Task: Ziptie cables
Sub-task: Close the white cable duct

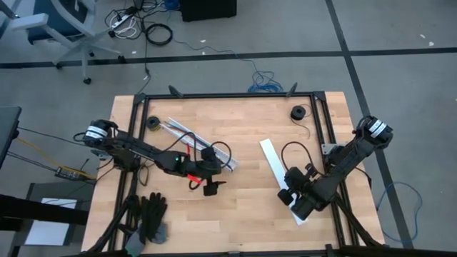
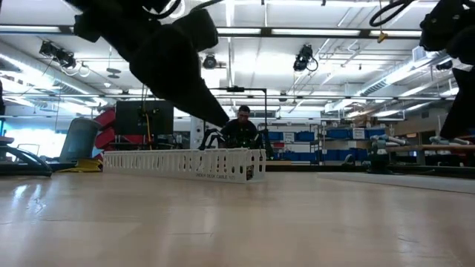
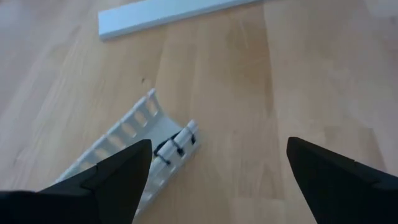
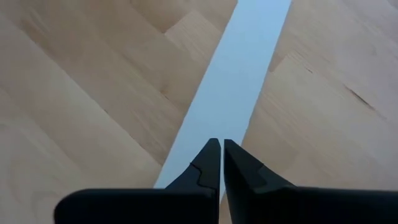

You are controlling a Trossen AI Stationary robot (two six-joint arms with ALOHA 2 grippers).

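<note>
Two arms over a wooden table (image 1: 243, 207), neither holding anything.

The left arm reaches in from the left; its gripper (image 3: 217, 165) hangs with fingers spread wide and empty, just to the near side of the right end of the slotted channel (image 1: 203, 145), which lies slanted left of centre. The right gripper (image 4: 221, 163) is pressed together with nothing between its fingers, poised over the near end of a flat white strip (image 1: 275, 168) on the right side. The cables, I think, are the dark strands in the slotted channel; it is hard to make out. A black glove (image 1: 152, 216) lies at the near left edge.
</note>
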